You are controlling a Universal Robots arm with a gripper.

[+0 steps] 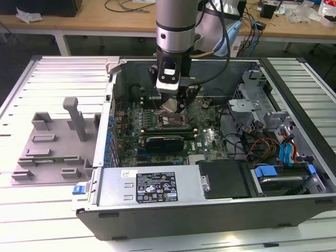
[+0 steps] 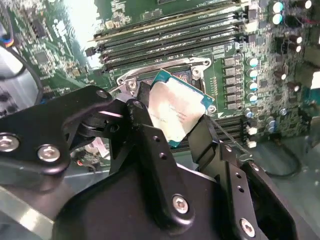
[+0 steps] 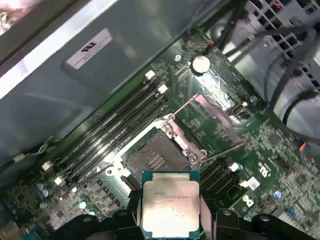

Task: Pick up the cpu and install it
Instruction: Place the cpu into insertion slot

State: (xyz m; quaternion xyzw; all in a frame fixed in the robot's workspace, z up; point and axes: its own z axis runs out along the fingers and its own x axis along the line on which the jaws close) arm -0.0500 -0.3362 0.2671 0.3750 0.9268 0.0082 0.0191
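Metal gave the cpu [image 2: 177, 111] its look – a thin, flat square with a pale silver-white lid, faintly printed, framed by a narrow teal-green edge. It sat clamped in the pincer [image 2: 172, 122]: the two matte black fingers [image 2: 150, 145], flat bars studded with screw heads, were closed against opposite edges of the chip, holding it tilted and clear of the board. In the first wrist view the cpu [image 3: 170, 210] hung just in front of the open socket [image 3: 157, 157], not touching it – a dark square well with a fine grid at its floor, rimmed by a bright steel frame, its wire-edged load bracket [image 3: 210, 122] swung up and away to one side. Long, dark memory slots [image 3: 115, 130] with white end clips ran in parallel rows beside the socket, and a shiny round coin cell [image 3: 201, 63] lay farther off on the green, densely soldered motherboard [image 3: 265, 150]. In the exterior view the silver, cylindrical arm [image 1: 175, 26] reached down into the open grey computer case [image 1: 210, 215], with the chip above the socket area and a long black card [image 1: 165, 140] lying nearer the camera. The case rested on a pale, ribbed surface [image 1: 52, 68], and a grey moulded fixture [image 1: 52, 147] with an upright post stood beside it toward the exterior view's left.
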